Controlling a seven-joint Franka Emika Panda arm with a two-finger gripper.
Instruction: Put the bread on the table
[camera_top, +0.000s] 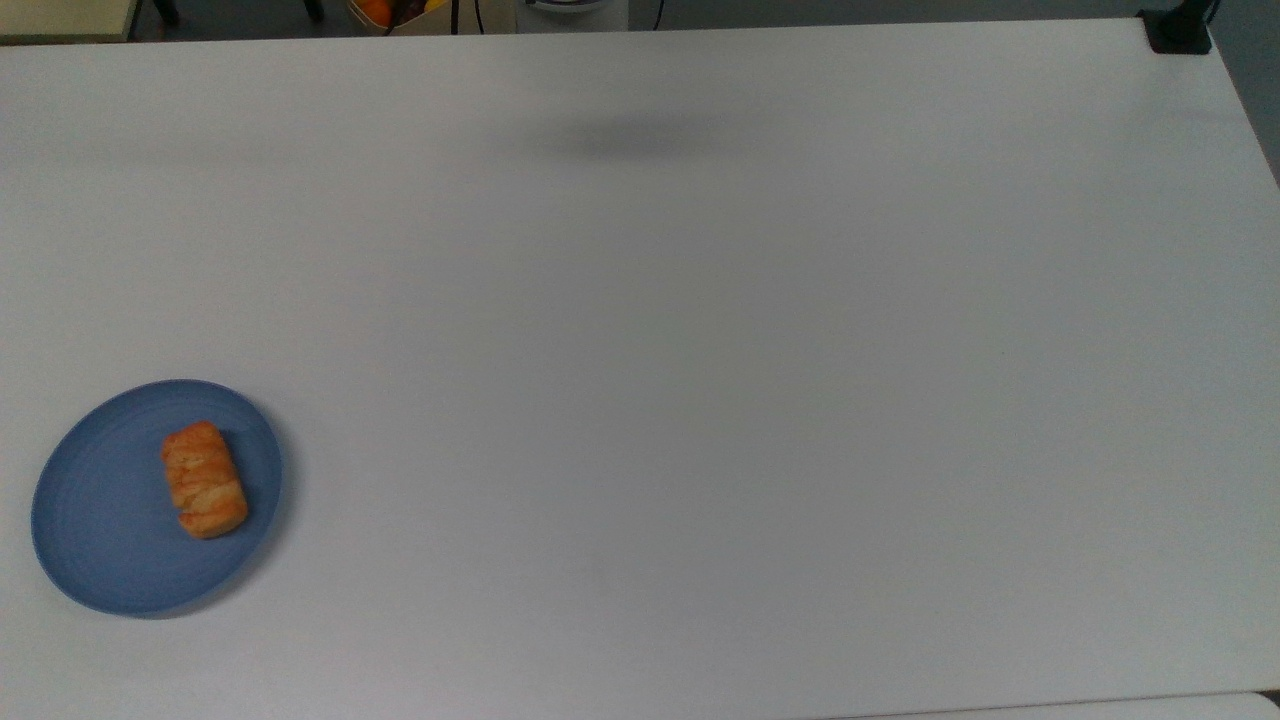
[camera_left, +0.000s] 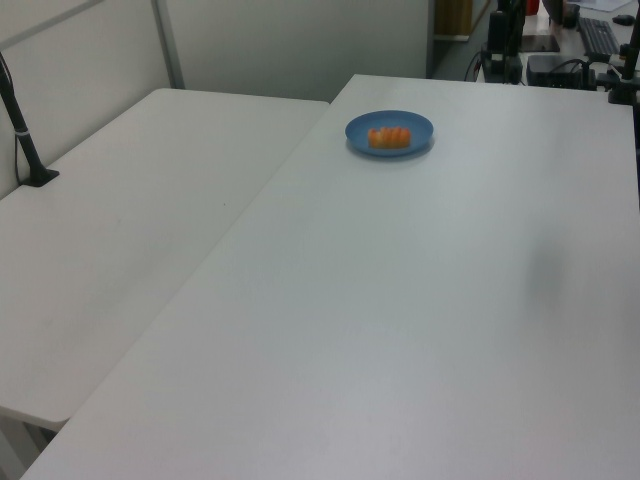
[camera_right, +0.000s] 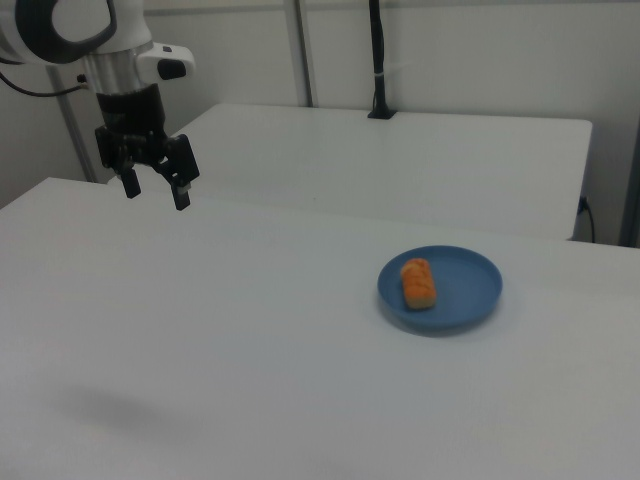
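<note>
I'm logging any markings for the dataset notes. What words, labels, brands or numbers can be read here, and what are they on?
None can be read. The bread, the blue plate, the table and the gripper carry no legible text.
</note>
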